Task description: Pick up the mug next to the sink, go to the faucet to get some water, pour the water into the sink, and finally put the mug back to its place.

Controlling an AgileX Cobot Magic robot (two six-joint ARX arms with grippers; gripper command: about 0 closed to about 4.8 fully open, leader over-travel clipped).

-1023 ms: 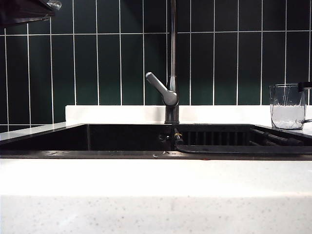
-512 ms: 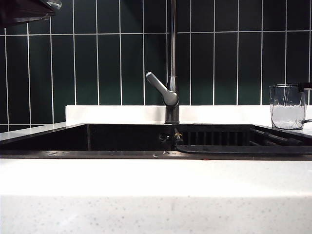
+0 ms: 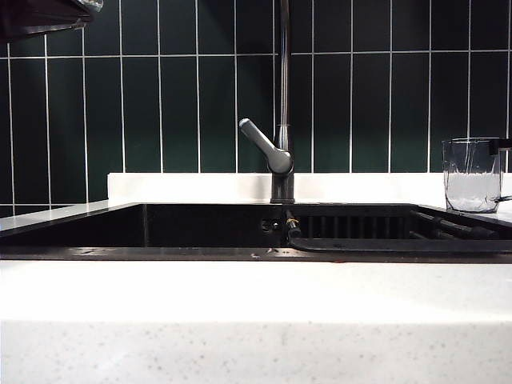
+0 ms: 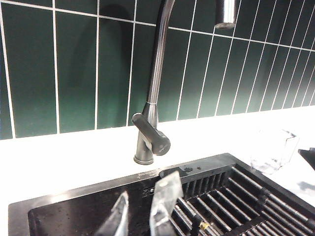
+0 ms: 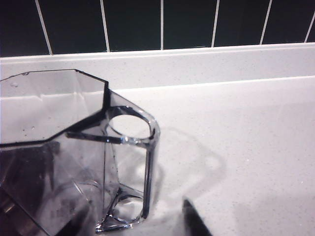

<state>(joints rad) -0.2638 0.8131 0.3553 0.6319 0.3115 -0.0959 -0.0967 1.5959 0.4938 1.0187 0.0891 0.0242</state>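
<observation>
Mug (image 5: pixel 74 162): upright on countertop (image 5: pixel 256 147) beside sink (image 3: pixel 208 228) (final step, seemingly placed back). Right gripper (image 5: pixel 194 221): beside handle, part-open; next, retreat clear. Left gripper (image 4: pixel 140 211): part-open, empty, over basin near faucet (image 4: pixel 150 123).

**Tiles, surface and rack**

Dark green wall tiles (image 3: pixel 196 112) with pale grout rise behind a white speckled surface (image 3: pixel 240 336). A low white ledge (image 3: pixel 192 186) runs along the wall's foot. A black slatted rack (image 4: pixel 246 201) lies to the right.
</observation>
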